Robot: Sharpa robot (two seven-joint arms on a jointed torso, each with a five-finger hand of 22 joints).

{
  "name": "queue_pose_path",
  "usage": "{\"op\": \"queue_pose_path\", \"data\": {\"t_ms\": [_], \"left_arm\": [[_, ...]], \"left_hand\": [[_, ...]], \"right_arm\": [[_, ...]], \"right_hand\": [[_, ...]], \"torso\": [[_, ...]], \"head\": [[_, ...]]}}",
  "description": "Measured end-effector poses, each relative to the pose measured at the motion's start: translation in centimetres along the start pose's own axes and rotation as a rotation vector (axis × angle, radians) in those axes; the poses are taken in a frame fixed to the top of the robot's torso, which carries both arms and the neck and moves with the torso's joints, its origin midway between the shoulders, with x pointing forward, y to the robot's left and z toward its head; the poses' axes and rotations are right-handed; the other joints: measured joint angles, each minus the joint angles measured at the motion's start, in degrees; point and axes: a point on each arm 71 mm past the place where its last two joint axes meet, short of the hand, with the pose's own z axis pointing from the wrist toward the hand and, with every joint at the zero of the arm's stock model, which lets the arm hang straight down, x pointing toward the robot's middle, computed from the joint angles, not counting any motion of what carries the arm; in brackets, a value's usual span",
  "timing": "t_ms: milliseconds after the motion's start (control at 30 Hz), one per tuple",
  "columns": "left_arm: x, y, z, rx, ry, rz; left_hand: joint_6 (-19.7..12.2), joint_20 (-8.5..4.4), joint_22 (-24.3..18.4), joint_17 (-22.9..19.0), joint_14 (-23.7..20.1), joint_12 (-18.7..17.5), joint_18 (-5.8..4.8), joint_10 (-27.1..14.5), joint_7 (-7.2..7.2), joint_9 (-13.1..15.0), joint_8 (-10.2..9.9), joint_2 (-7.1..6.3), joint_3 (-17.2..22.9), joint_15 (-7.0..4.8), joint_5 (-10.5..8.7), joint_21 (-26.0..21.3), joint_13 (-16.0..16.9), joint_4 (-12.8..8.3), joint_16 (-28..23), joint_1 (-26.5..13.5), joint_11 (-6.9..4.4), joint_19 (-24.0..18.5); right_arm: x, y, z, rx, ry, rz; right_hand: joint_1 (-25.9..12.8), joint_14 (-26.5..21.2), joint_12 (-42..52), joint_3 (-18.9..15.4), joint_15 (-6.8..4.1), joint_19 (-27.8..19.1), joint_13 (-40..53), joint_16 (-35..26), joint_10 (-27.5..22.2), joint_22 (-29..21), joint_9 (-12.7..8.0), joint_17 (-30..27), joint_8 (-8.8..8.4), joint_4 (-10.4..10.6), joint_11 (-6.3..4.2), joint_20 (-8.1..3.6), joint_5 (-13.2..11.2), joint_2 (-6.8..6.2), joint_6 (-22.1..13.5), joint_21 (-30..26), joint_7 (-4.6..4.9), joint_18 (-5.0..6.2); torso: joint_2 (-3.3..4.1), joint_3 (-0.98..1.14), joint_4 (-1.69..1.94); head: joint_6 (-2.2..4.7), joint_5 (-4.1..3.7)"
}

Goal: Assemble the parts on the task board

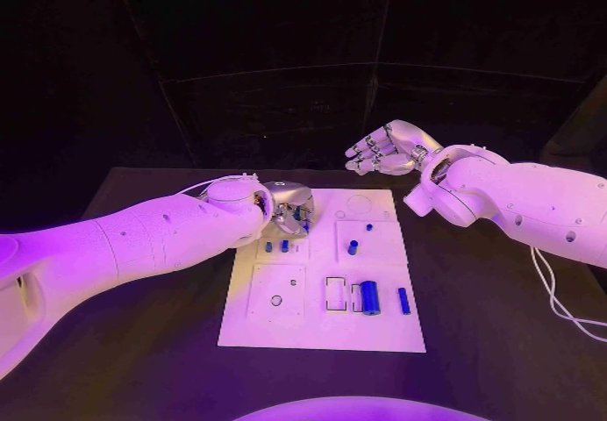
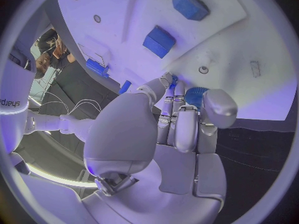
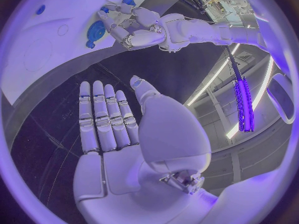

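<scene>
The white task board (image 1: pixel 317 329) lies in the middle of the black table. My left hand (image 1: pixel 289 209) hangs over its far left corner, fingers curled down. In the left wrist view the thumb and fingers (image 2: pixel 169 92) pinch a small blue piece, and a round blue part (image 2: pixel 197 95) lies beside them on the board. The right wrist view shows this round blue part (image 3: pixel 95 31) beside the left hand's (image 3: pixel 134 27) fingertips. My right hand (image 1: pixel 389 147) is raised beyond the board's far right corner, fingers straight and apart, holding nothing. A blue cylinder (image 1: pixel 369 297) and a thin blue peg (image 1: pixel 403 301) lie on the board's near right.
Small blue pieces stand in the board's middle (image 1: pixel 353 247) and by the left hand (image 1: pixel 268 246). Blue blocks (image 2: pixel 160 41) (image 2: pixel 190 4) sit further along the board. A white cable (image 1: pixel 557 294) trails over the table at the right.
</scene>
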Motion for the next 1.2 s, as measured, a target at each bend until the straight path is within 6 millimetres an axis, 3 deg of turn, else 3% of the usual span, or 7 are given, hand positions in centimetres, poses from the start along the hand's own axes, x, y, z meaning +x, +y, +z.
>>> {"op": "queue_pose_path", "data": {"t_ms": [200,433,867,1200], "left_arm": [[-0.1,0.2,-0.6,0.006,-0.03,-0.011],[-1.8,0.0,-1.4,0.027,-0.09,-0.045],[-2.5,2.7,-4.8,-0.018,-0.1,-0.095],[-2.2,3.8,-5.3,-0.049,-0.066,-0.109]], "left_hand": [[0.6,0.0,1.1,-0.5,0.0,-1.8,-0.01,1.1,0.16,-0.1,-1.0,0.06,2.7,0.0,-0.21,0.9,0.0,-1.2,0.0,0.1,0.27,0.0],[0.8,0.0,1.5,-0.8,0.0,-2.7,0.0,1.8,0.37,-0.1,-1.4,-0.33,3.2,0.0,-0.22,0.9,0.0,-1.3,0.0,-0.9,0.15,0.0],[1.0,0.0,2.2,-1.0,0.0,-3.4,0.0,2.0,0.18,-0.1,-1.8,-1.17,3.3,0.01,-0.21,1.6,0.0,-1.5,0.0,-1.8,-0.07,0.0],[1.0,0.0,2.3,-1.4,0.0,-4.0,0.0,2.3,0.18,-0.1,-2.0,-1.54,3.3,0.01,-0.21,1.6,0.1,-1.5,0.0,-2.6,0.05,0.0]], "right_arm": [[0.0,0.0,0.0,0.0,-0.001,0.001],[-0.1,-0.1,0.0,0.002,-0.003,0.001],[-0.3,-0.3,-0.1,0.007,-0.007,0.0],[-0.3,-0.3,0.0,0.007,-0.006,0.002]], "right_hand": [[-0.2,0.0,0.0,0.0,0.0,0.0,0.0,0.0,0.0,-0.1,0.0,-0.1,-0.22,0.0,0.05,0.0,0.0,-0.24,0.0,0.0,0.0,-0.01],[-0.2,0.0,-0.2,0.0,0.0,0.0,0.0,0.0,-0.2,-0.1,0.0,-0.2,-0.22,0.0,0.21,0.0,0.0,-0.23,0.0,0.0,0.0,0.0],[-0.2,0.0,-0.2,0.0,-0.01,0.0,0.0,0.0,-0.2,-0.2,0.0,-0.3,-0.22,0.0,0.21,0.0,0.0,-0.23,0.0,-0.3,0.0,0.0],[-0.2,-0.2,-0.2,0.1,0.19,0.0,0.0,0.0,-0.2,-0.3,0.0,-0.4,-0.22,-0.2,0.21,0.0,0.0,-0.22,0.0,-0.3,0.0,0.0]], "torso": [[-0.04,-0.01,0.07],[-0.05,-0.01,0.09],[-0.05,-0.01,0.14],[0.05,0.0,0.03]], "head": [[0.13,-0.02],[0.3,0.03],[0.39,0.17],[0.19,0.57]]}}
